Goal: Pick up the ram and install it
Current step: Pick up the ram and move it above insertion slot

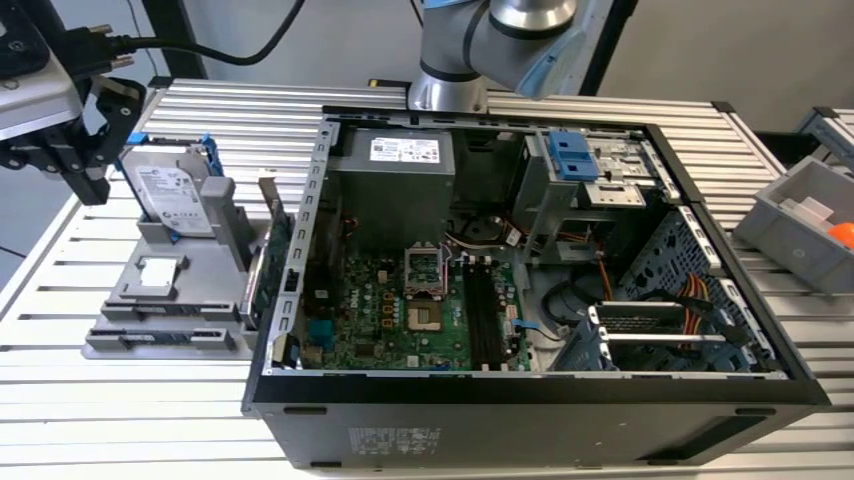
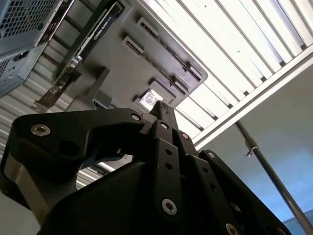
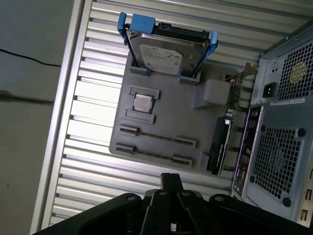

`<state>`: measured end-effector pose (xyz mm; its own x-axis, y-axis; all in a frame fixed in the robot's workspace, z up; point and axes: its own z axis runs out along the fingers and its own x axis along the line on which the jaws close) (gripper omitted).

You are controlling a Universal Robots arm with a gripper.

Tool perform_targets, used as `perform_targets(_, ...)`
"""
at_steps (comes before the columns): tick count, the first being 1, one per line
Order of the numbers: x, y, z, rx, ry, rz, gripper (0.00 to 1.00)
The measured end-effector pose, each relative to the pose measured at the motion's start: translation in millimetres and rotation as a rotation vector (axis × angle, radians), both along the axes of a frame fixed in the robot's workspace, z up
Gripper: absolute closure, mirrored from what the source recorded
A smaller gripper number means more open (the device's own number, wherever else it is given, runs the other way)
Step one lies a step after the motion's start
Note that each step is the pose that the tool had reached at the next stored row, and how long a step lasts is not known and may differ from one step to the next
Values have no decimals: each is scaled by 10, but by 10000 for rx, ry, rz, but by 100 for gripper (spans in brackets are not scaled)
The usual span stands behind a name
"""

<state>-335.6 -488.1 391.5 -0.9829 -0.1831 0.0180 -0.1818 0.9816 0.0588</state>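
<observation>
Near the gray holder (image 3: 171, 110) — the ram (image 3: 159, 138) lodged in it — the gripper (image 3: 171, 177) is seen pressed together, empty.

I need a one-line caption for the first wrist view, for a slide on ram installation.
Gripper hovering near the grey holder, where the ram stands on edge, apart from the hard drive.

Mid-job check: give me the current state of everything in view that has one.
Gripper: shut, holding nothing, clear of the gray holder.
Ram sticks: two, seated in the holder, untouched.
Hard drive: upright in the holder, in its blue frame.
Processor chip: lying flat in its recess.
Green card: standing on edge at the holder's side.
Computer case: on its side, panel off, board exposed.
</observation>
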Motion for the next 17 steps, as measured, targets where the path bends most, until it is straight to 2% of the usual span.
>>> perform_targets(17, 0, 0, 6, -3, 1, 747, 100)
